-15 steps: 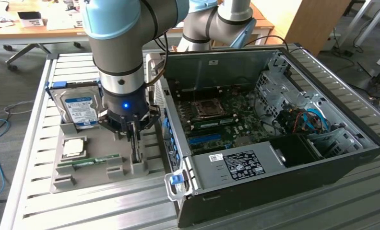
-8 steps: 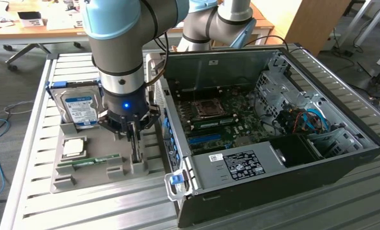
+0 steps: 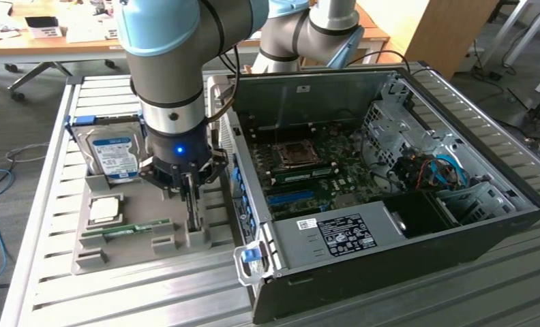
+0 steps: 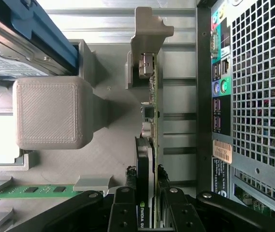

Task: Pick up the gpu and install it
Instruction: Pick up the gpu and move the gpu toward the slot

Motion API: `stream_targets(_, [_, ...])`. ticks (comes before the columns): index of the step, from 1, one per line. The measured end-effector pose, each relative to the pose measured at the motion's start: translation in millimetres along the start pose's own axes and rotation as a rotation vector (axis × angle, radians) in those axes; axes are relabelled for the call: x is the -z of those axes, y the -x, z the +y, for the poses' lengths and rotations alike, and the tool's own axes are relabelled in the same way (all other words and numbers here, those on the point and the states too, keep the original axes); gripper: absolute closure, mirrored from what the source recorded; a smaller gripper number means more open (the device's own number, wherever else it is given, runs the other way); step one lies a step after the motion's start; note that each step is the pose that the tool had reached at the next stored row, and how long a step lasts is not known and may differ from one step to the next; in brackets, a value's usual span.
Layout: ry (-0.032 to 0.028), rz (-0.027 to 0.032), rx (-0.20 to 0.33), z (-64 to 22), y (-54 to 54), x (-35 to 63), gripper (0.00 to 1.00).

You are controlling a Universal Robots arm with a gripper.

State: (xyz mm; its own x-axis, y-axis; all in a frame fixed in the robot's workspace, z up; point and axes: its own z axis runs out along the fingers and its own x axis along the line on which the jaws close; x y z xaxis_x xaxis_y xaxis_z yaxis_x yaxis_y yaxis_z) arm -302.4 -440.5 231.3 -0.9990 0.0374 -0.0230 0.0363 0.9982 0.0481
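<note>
My gripper [image 3: 191, 201]: it pointed straight down over the tray, its two black fingers [image 4: 127, 203] clamped on the gpu, one on each flat face.
Gpu [image 4: 150, 140]: it stood on its long edge in a slot of the tray, seen edge-on from my wrist as a thin dark board with a black cooler on one side. It sat along the tray side nearest the computer case.
End bracket [image 4: 149, 29]: the silver-grey metal bracket was at the end of the card farthest from my fingers, resting against a grey holder post.
Tray [image 3: 125, 255]: a grey printed tray, lying flat on the table at the exterior view's left of the case.
Grey block [image 4: 50, 113]: a square raised post of the tray, just beside the card and apart from it.
Memory stick [image 3: 129, 229]: a slim green stick, lying in its groove in the tray, near my fingers.
Processor [image 3: 104, 210]: a square silver chip, flat in a pocket of the tray.
Hard drive [image 3: 111, 153]: a silver drive with a blue label, upright in a blue-edged holder at the tray's far end.
Computer case [image 3: 388, 272]: a black tower on its side, side panel off, its rear ports facing the tray.
Motherboard [image 3: 316, 170]: a green board, visible inside the open case.
Table [image 3: 161, 300]: slatted metal, under the tray and case.
</note>
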Motion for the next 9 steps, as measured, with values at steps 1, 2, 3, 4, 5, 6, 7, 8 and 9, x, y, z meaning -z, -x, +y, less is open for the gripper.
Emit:
stream_targets(1, [0.0,0.0,0.0,0.0,0.0,0.0,0.73])
stream_targets(2, [0.0,-0.0001,0.0,0.0,0.0,0.1,0.73])
stream_targets(3, [0.0001,-0.0001,0.0,0.1,0.1,0.6,0.73])
stream_targets(4, [0.0,0.0,0.0,0.1,0.1,1.8,0.73])
stream_targets(5, [0.0,0.0,0.0,0.2,0.1,3.2,0.73])
stream_targets(6, [0.0,0.0,0.0,0.2,0.1,5.0,0.73])
stream_targets(7, [0.0,-0.0001,0.0,0.3,0.2,6.8,0.73])
stream_targets(8, [0.0,0.0,0.0,0.4,0.2,8.5,0.73])
stream_targets(9, [0.0,-0.0001,0.0,0.5,0.2,10.4,0.73])
